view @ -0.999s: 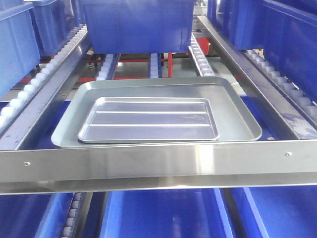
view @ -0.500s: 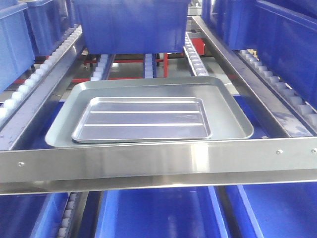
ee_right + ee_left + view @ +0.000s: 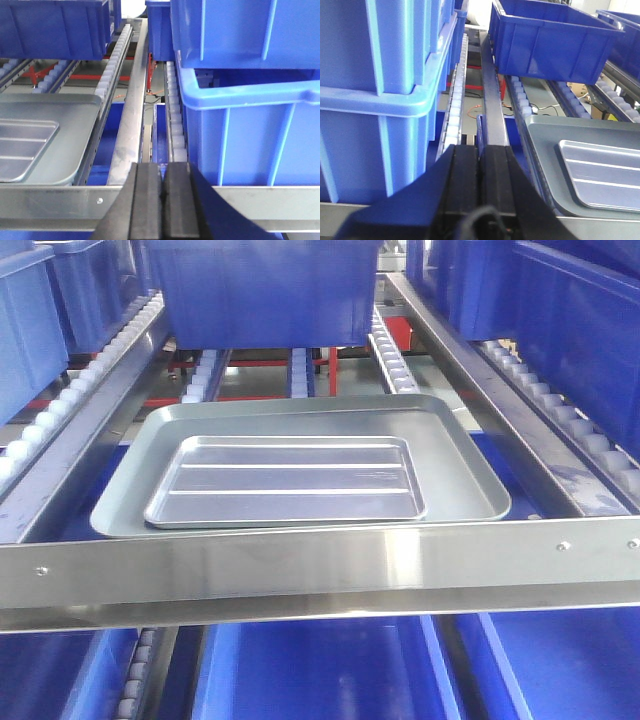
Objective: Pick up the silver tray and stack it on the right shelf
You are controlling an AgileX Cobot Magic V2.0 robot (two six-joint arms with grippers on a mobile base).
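Note:
The silver tray (image 3: 285,482), shiny with two raised ridges, lies flat inside a larger dull grey tray (image 3: 470,455) on the right shelf, just behind its silvery front crossbar (image 3: 320,575). In the left wrist view the silver tray (image 3: 605,175) shows at the right edge, and my left gripper (image 3: 480,150) is shut and empty, to the left of both trays, level with the side rail. In the right wrist view my right gripper (image 3: 162,167) is shut and empty over the crossbar (image 3: 60,202). It is right of the grey tray (image 3: 75,120) and the silver tray (image 3: 22,150).
A big dark-blue crate (image 3: 265,290) stands on the roller lanes behind the trays. More blue crates flank the shelf at left (image 3: 25,330) and right (image 3: 580,330), and others sit on the level below (image 3: 320,670). White roller lanes (image 3: 390,355) run along the sides.
The whole scene slid slightly left in the front view between the earliest frame and half a second ago, then held still. The trays keep their place on the shelf.

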